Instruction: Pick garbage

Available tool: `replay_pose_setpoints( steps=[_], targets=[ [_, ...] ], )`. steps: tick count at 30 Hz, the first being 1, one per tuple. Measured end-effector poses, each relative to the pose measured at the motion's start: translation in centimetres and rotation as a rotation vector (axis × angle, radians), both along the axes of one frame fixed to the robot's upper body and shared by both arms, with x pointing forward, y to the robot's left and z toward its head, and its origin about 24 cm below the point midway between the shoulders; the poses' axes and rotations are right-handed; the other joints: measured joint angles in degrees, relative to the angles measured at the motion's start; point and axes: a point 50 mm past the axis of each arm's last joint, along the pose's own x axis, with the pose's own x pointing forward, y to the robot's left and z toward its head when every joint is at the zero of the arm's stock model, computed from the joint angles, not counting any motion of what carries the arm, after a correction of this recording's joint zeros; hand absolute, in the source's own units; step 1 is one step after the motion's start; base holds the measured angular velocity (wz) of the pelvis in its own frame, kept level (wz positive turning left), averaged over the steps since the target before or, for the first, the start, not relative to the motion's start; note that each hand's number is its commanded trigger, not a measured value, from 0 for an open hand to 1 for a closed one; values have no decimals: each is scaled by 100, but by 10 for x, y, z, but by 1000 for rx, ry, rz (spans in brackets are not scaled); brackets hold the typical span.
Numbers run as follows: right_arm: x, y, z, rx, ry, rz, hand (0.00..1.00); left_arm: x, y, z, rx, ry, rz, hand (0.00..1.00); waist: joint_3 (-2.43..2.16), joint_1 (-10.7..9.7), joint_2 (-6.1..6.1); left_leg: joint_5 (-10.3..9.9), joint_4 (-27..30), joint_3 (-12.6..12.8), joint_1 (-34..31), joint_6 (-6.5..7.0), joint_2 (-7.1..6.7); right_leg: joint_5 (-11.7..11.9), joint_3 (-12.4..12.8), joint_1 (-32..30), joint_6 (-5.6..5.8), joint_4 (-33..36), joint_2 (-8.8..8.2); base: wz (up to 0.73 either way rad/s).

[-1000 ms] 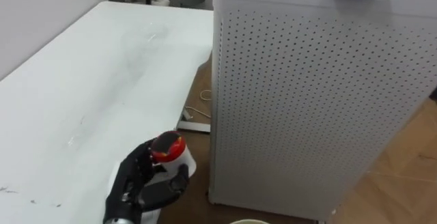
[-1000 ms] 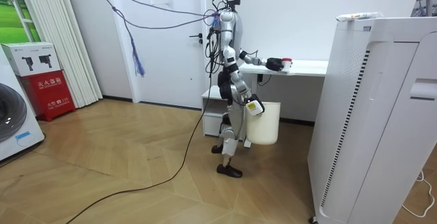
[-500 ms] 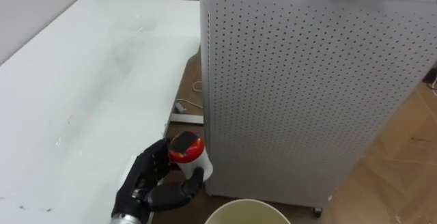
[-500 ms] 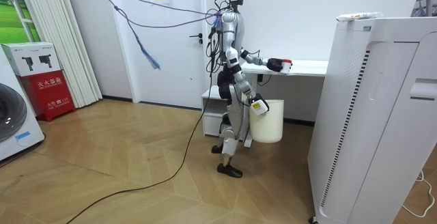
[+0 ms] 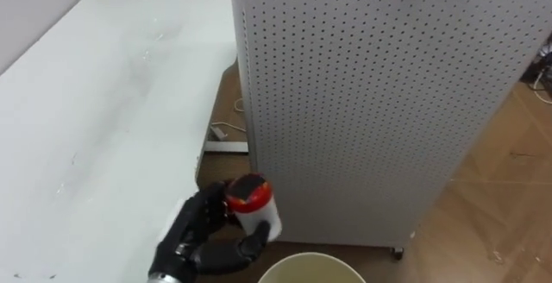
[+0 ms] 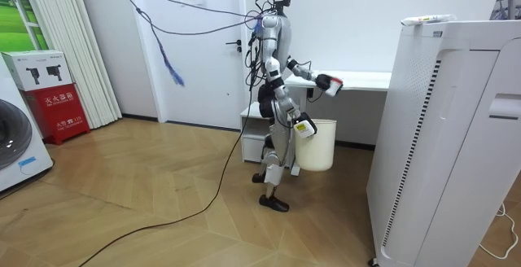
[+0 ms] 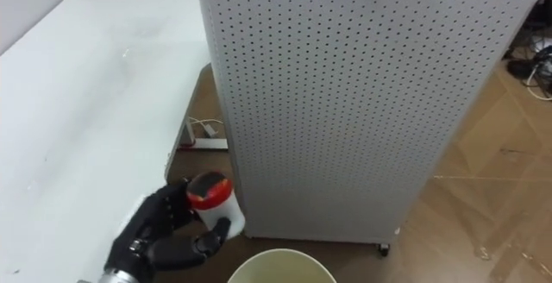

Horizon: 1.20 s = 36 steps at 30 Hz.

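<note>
My left hand (image 5: 200,236) is shut on a small white bottle with a red cap (image 5: 254,209), held just past the white table's (image 5: 103,119) right edge. The bottle leans a little to the left, cap up. Below it to the right shows the round rim of a white bucket (image 5: 310,260). In the room view I stand at the table's end with the left hand (image 6: 324,80) stretched forward. There my right hand (image 6: 302,126) hangs at hip height and carries the bucket (image 6: 317,146) off the floor.
A tall white perforated cabinet (image 5: 371,102) stands close on my right, leaving a narrow gap to the table. A power strip and cord (image 5: 226,138) lie on the wooden floor in that gap. A red and white box (image 6: 55,96) stands far off.
My left hand has carried the bottle to the right, off the table's edge and toward the bucket. The eye views have tilted downward. The bucket swung slightly.
</note>
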Motion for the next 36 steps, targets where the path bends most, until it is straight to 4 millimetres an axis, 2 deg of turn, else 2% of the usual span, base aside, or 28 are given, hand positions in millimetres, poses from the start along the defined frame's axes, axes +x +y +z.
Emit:
replay_pose_setpoints(
  steps=[2, 4, 6, 11, 14, 15, 16, 22, 27, 30, 32, 36],
  targets=[
    [5, 2, 2, -2, -11, 10, 100, -17, -18, -21, 20, 144, -126, 100, 13, -56, 15, 1, 76, 27, -91, -2, 12, 11, 3, -103, -16, -5, 14, -8],
    [7, 4, 2, -8, -13, 22, 100, -27, -29, -29, 23, 204, -217, 100, 16, -89, 18, 3, 108, 48, -150, -4, 13, 11, 24, -170, -16, -4, 21, -6],
    [8, 5, 3, -11, -16, 29, 100, -31, -36, -30, 9, 223, -279, 100, 18, -112, 22, 3, 156, 74, -192, -4, 19, 11, 21, -205, -17, -6, 21, -6],
    [11, 5, 4, -7, -23, 36, 100, -27, -41, -25, -15, 214, -365, 100, 92, -180, 123, 2, 156, 89, -201, -4, 14, 12, -4, -225, -17, 2, 4, -1],
    [11, 5, 4, -7, -22, 37, 100, -28, -43, -26, -23, 227, -407, 100, 116, -178, 167, 3, 152, 90, -227, -4, 19, 13, -34, -248, -20, 10, -1, 2],
    [11, 5, 4, -7, -22, 37, 100, -29, -43, -26, -25, 232, -416, 77, 115, -177, 169, 3, 152, 89, -228, -4, 20, 13, -37, -248, -20, 11, 0, 3],
    [11, 5, 4, -8, -23, 41, 100, -30, -44, -26, -28, 239, -435, 0, 112, -177, 174, 3, 152, 90, -230, -4, 22, 13, -39, -248, -21, 12, 2, 0],
    [9, 7, 3, -18, -12, 79, 100, -36, -51, -28, -36, 266, -511, 0, 87, -190, 212, 2, 152, 88, -228, -4, 18, 18, -27, -247, -27, 17, 0, 0],
    [10, 0, 5, -26, -13, 84, 100, -36, -50, -26, -33, 263, -541, 0, 61, -183, 286, 3, 164, 92, -228, -4, 16, 19, -26, -248, -30, 25, 1, 0],
    [9, -7, 6, -46, -7, 77, 100, -31, -49, -16, -35, 217, -551, 0, 63, -175, 329, 3, 165, 94, -231, -4, 13, 22, -15, -260, -34, 32, 1, -2],
    [12, -10, 8, -52, -16, 77, 100, -26, -49, -6, -45, 168, -549, 0, 62, -155, 325, 3, 166, 161, -218, -4, 10, 22, 44, -317, -34, 100, 4, -14],
    [12, -9, 8, -49, -17, 80, 100, -22, -46, -2, -31, 140, -536, 0, 69, -163, 291, 3, 165, 242, -162, -5, 15, 26, 59, -316, -49, 156, 4, -13]
  ],
)
